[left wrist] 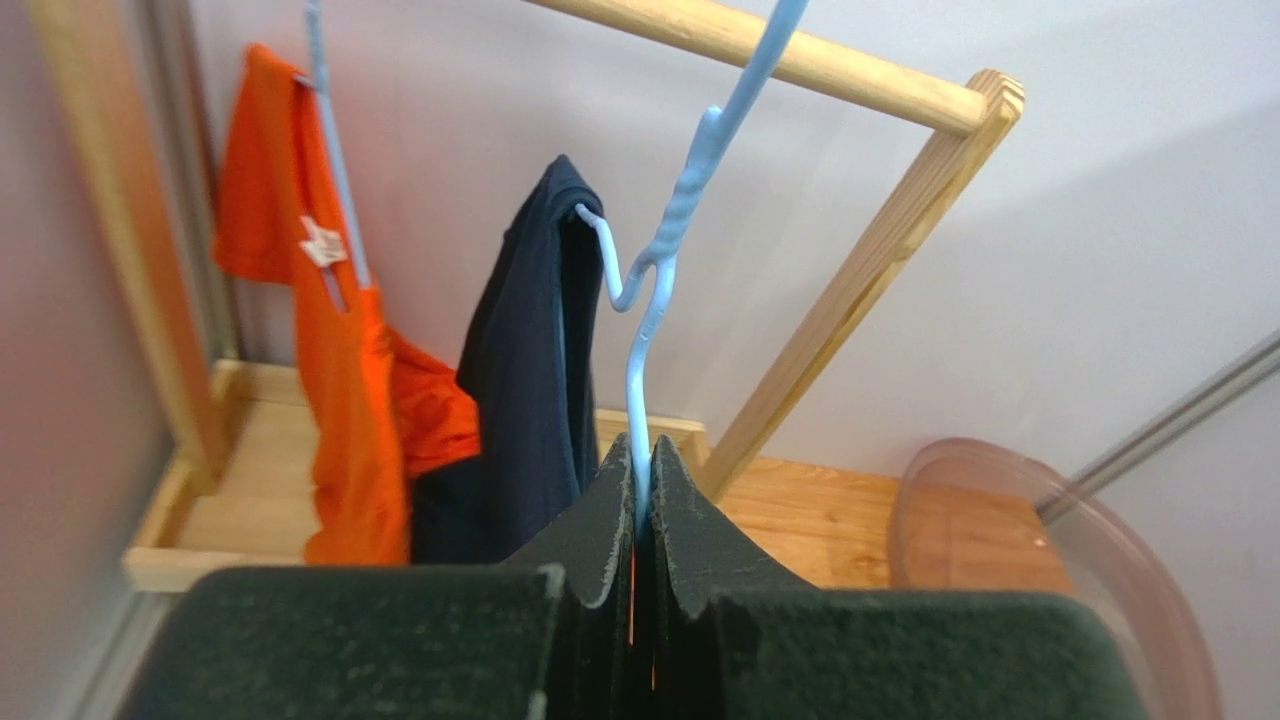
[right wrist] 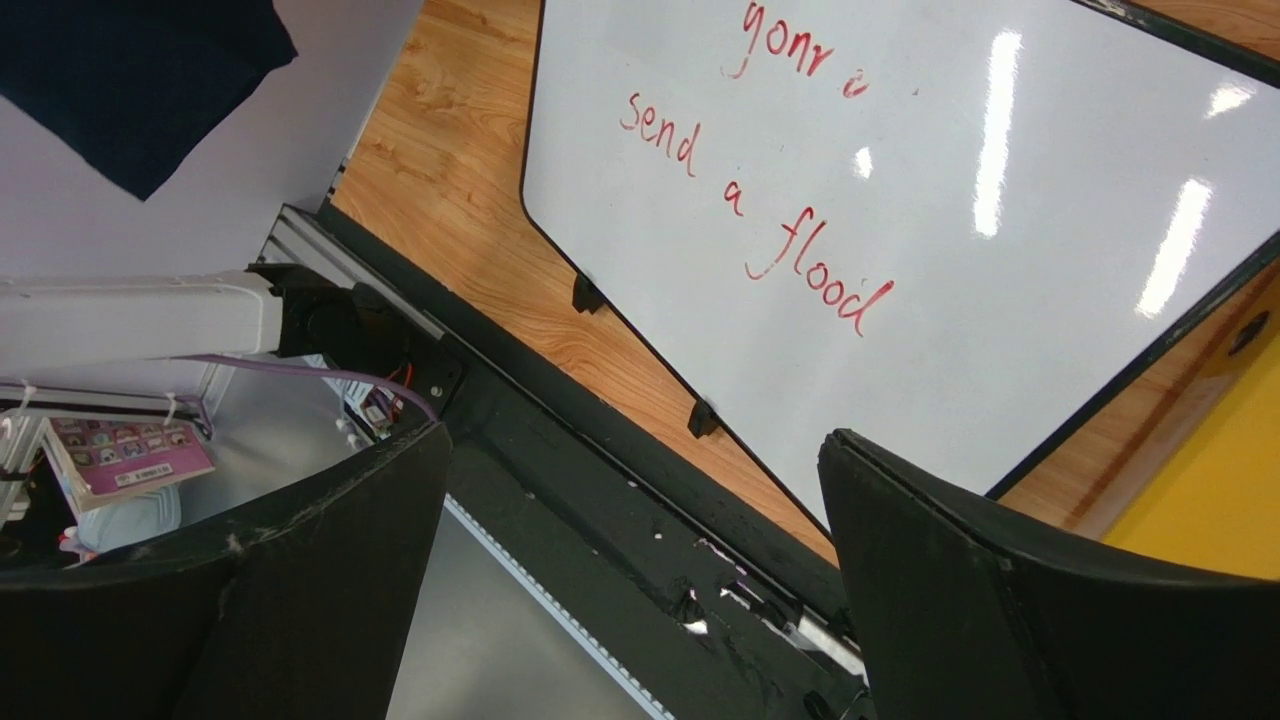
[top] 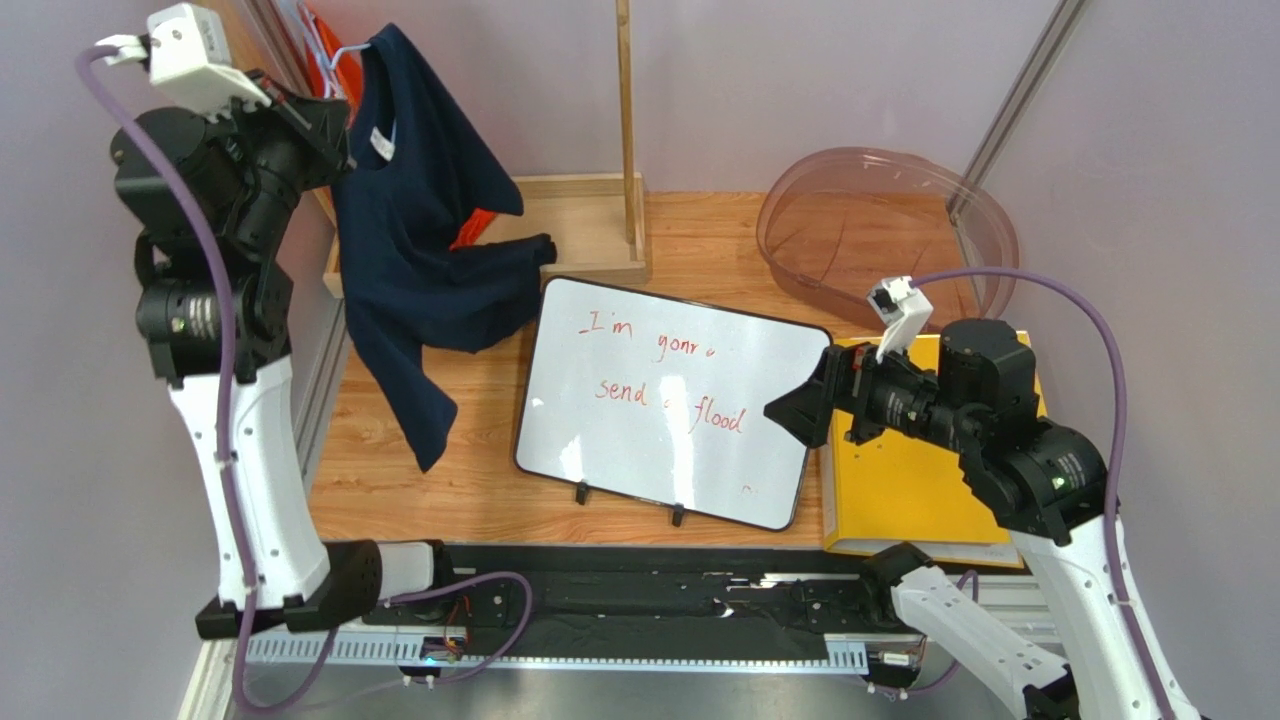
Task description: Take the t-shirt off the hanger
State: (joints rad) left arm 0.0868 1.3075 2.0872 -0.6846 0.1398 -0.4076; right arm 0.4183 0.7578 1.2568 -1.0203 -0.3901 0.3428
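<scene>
A navy t-shirt (top: 409, 240) hangs from a light blue hanger (top: 347, 60) at the back left, its lower part draped over the wooden rack base and down toward the table. My left gripper (top: 334, 120) is raised beside it and is shut on the hanger's wire. In the left wrist view the fingers (left wrist: 601, 518) pinch the thin blue hanger (left wrist: 649, 360), and the t-shirt (left wrist: 526, 375) hangs off one hanger arm just left of them. My right gripper (top: 792, 408) hovers open over the whiteboard's right edge, nothing between its fingers (right wrist: 932, 585).
An orange shirt (left wrist: 346, 405) hangs on another hanger beside the navy one. A wooden rack (top: 625, 120) stands at the back. A whiteboard (top: 669, 398) lies mid-table, a yellow binder (top: 902, 480) to its right, a clear plastic tub (top: 887, 225) at the back right.
</scene>
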